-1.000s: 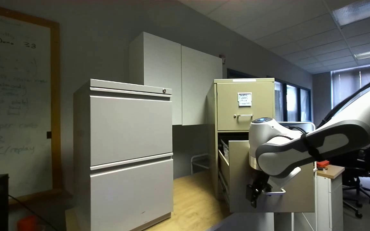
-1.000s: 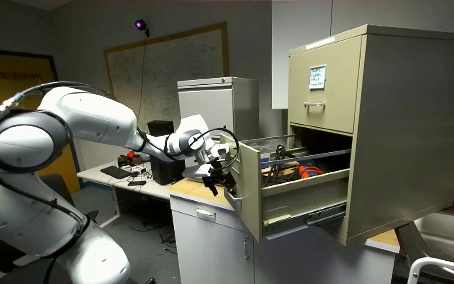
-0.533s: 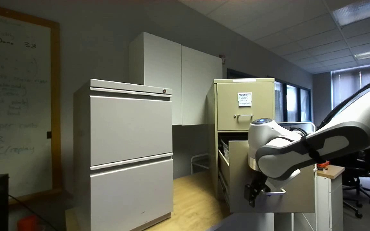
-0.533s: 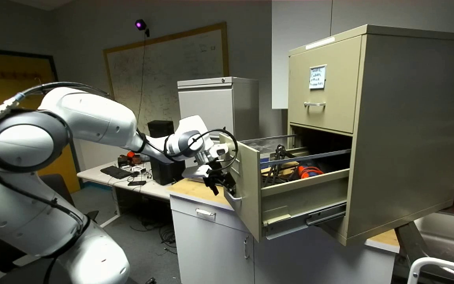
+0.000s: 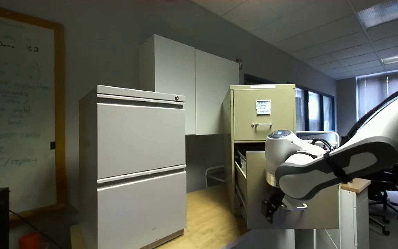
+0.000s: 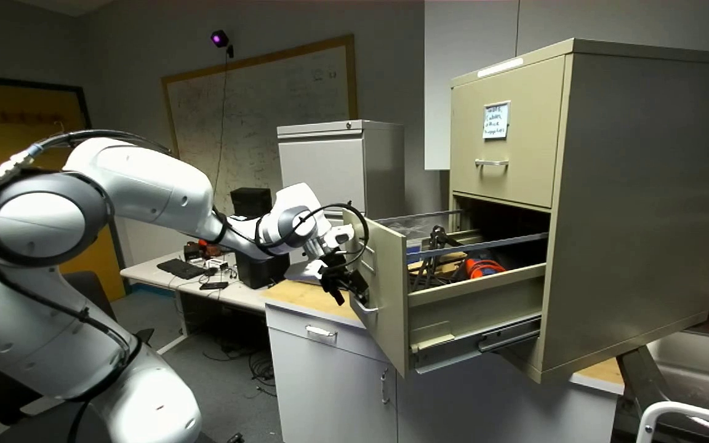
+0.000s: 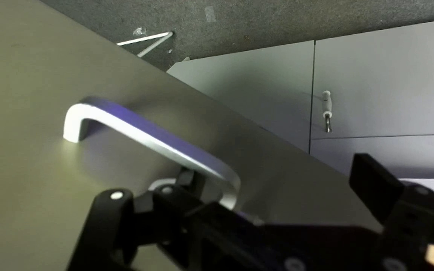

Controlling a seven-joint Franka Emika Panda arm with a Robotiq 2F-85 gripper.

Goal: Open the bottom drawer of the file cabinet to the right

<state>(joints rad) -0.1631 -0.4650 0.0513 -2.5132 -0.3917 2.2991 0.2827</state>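
The tall tan file cabinet (image 5: 247, 114) shows in both exterior views (image 6: 637, 197). Its bottom drawer (image 5: 318, 214) stands pulled well out, and tools show inside it in an exterior view (image 6: 391, 283). The drawer's silver handle (image 7: 153, 137) is at left of centre in the wrist view. My gripper (image 7: 277, 177) is open, with its fingers wide apart. One finger reaches in behind the handle bar near one end; whether it touches cannot be told. The other finger is apart, off to the right. The gripper is at the drawer front in both exterior views (image 5: 269, 211) (image 6: 347, 292).
A pale grey two-drawer cabinet (image 5: 140, 145) stands beside the tan one on a wooden counter (image 5: 209, 211). White base cupboards (image 6: 336, 387) lie below the open drawer. A desk (image 6: 173, 274) with small items stands behind the arm.
The hand and wrist have shifted slightly left in an exterior view, and the forearm has dipped a little. The drawer has not visibly moved.
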